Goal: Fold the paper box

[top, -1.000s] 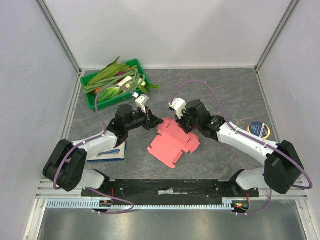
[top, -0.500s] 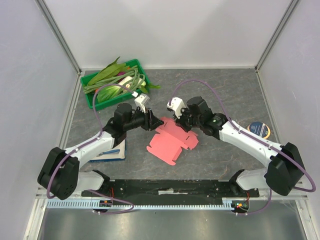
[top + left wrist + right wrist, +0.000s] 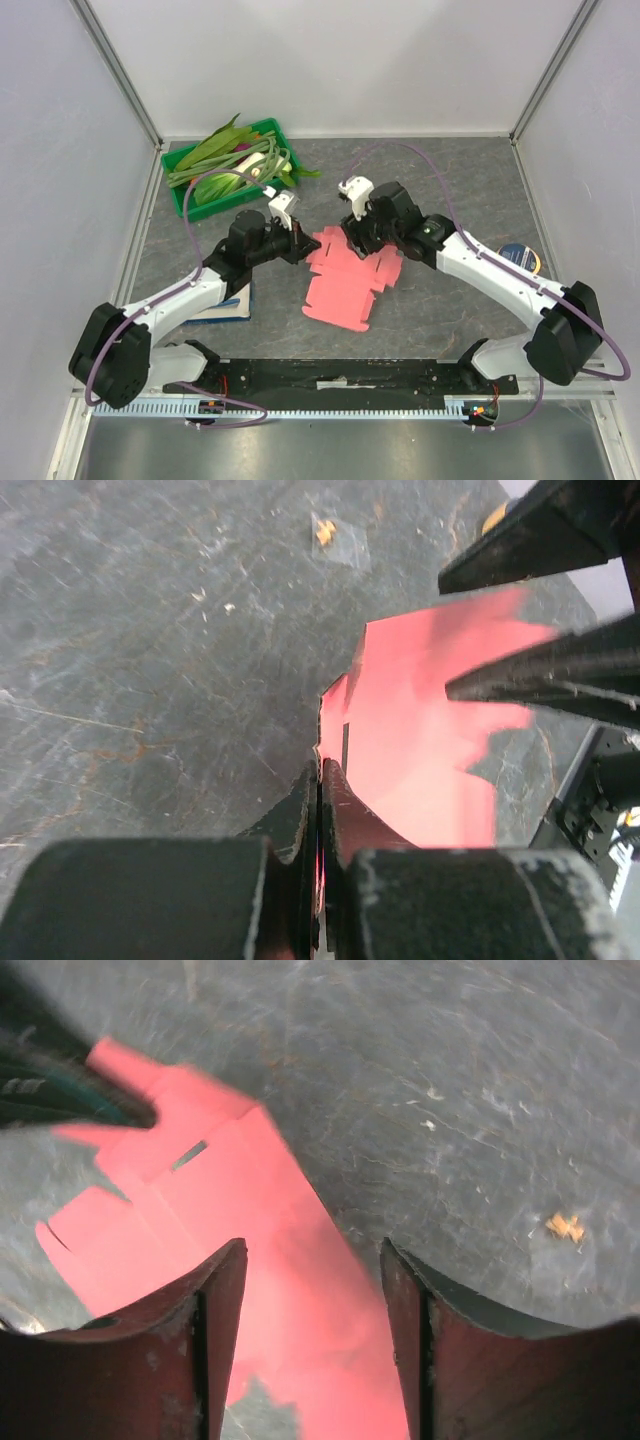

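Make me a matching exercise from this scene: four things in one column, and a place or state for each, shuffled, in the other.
Column one
1. left gripper
2. right gripper
3. green tray
4. paper box

Column two
A. far left corner, filled with greens
B. open, above the paper box
C. pink-red, between the two arms
D. shut on the paper box's edge

Pairs: 1-D, 2-B, 3-A, 4-C

overhead view looks down; wrist views (very close) share the paper box (image 3: 420, 750).
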{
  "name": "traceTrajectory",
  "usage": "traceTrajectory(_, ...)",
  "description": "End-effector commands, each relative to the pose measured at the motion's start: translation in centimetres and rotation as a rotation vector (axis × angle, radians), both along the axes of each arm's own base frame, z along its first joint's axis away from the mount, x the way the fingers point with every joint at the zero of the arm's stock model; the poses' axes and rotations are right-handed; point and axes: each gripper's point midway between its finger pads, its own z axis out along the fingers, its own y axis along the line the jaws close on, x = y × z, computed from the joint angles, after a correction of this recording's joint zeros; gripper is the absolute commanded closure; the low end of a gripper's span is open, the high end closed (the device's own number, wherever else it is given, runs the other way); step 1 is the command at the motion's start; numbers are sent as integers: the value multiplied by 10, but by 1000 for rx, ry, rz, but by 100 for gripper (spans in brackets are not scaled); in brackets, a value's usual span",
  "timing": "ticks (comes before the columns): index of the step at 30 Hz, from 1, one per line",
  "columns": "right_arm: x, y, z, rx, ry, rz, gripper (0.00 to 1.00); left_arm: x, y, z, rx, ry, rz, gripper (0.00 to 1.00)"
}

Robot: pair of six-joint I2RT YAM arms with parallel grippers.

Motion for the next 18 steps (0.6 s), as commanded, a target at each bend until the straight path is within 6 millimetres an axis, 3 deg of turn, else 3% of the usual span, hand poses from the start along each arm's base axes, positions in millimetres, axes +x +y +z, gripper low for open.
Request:
traceTrajectory(1,25,-26,37,131,122,-552,24,19,11,31,-44,-161,99,98)
traceTrajectory(3,19,-29,42,159,194,-641,21,24,15,35,-57,-195,136,98)
traceTrajectory(8,16,-14,87,481,298,-804,14,31,21,44,-92,-279,189,98)
traceTrajectory(9,15,-7,89,538,329,-810,11,31,21,48,-104,-309,187,98)
traceTrajectory(10,14,-4,82,568,366,-831,11,31,21,49,-106,-326,183,98)
traceTrajectory(14,19,19,84,823,612,-960,12,28,20,56,-102,-431,142,98)
traceTrajectory(18,33,10,86,964,677,-1086,15,20,17,54,-96,-497,85,98)
